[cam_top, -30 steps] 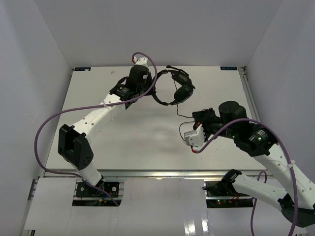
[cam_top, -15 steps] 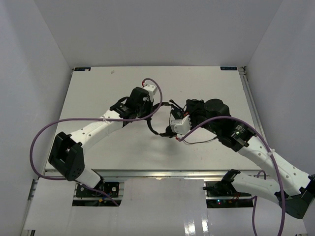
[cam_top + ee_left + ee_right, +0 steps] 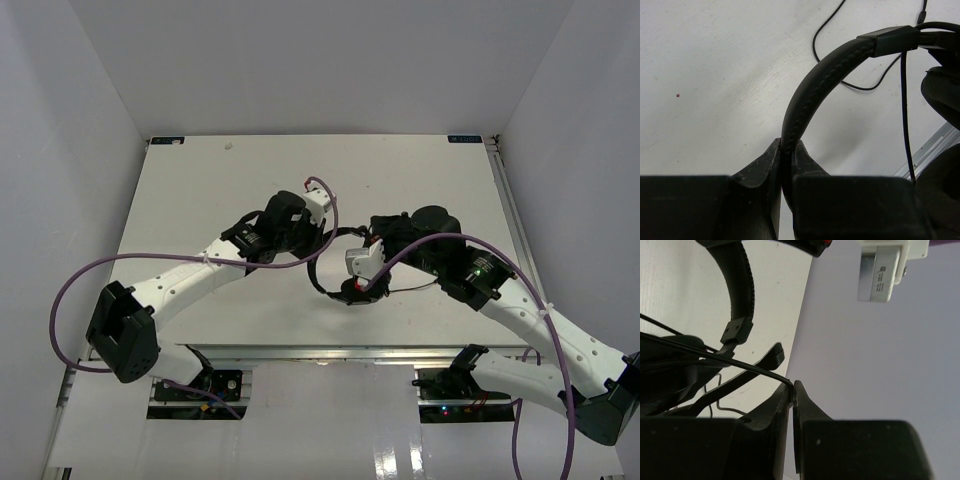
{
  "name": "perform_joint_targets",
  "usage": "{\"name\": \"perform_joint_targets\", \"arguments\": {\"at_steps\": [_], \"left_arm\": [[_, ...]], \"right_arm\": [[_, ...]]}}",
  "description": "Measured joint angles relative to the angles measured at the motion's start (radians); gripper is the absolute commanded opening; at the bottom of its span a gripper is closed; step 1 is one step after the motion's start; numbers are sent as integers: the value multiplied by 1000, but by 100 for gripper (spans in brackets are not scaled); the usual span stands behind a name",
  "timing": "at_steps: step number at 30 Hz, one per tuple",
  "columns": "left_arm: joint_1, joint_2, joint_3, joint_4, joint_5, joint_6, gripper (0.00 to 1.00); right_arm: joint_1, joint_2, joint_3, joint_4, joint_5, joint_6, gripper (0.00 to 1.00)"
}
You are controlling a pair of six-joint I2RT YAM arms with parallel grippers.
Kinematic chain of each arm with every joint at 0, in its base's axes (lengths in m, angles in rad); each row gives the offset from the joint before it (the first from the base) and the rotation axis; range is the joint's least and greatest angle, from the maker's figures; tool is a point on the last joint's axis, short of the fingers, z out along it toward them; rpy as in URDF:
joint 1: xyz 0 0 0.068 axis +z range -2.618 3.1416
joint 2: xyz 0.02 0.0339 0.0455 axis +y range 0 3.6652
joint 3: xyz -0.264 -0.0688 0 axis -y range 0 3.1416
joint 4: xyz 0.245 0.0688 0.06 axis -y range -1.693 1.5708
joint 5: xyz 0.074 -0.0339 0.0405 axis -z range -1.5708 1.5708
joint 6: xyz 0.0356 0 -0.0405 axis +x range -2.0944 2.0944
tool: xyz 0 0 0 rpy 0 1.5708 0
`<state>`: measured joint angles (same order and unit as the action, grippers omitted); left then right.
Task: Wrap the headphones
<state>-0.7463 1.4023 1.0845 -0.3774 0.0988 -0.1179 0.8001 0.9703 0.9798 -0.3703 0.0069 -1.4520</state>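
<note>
The black headphones [image 3: 322, 272] hang over the table's middle between both arms. My left gripper [image 3: 322, 238] is shut on the padded headband [image 3: 812, 87], clamped between the jaws at the bottom of the left wrist view. An earcup [image 3: 944, 95] shows at the right edge there. My right gripper [image 3: 358, 242] is shut on the thin black cable [image 3: 715, 359], which runs taut from its fingertips toward the dark earcup [image 3: 670, 372]. More cable [image 3: 840, 82] loops loose on the table. The headband [image 3: 740, 285] arches above in the right wrist view.
The white table [image 3: 200, 190] is walled by grey panels at the left, back and right. Purple arm cables [image 3: 70, 290] loop off both arms. The left arm's white wrist camera [image 3: 885, 267] shows at the top of the right wrist view. A metal rail [image 3: 300, 352] runs along the near edge.
The left gripper has carried the headphones from the far middle toward the near centre. The right arm has swung left and back, closing in beside them with the cable pinched.
</note>
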Motion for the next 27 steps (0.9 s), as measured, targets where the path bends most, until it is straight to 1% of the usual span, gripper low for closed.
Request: {"name": "perform_joint_targets", "arguments": {"at_steps": [9,17,22,27], "left_arm": [[-43,46,0,8,30,6,0],[-52,37,-35,10,53,14,0],[-53,8,-63,6,57,14,0],[-54,-52,-75,3,59,14,0]], "right_arm": [[0,4,-2,5,-95,55,9],[-1,-9,-95,68,-110,97,8],[-14,-15,-124,97,-129,156,8],[-37,-23,-121,118,-183,232,8]]}}
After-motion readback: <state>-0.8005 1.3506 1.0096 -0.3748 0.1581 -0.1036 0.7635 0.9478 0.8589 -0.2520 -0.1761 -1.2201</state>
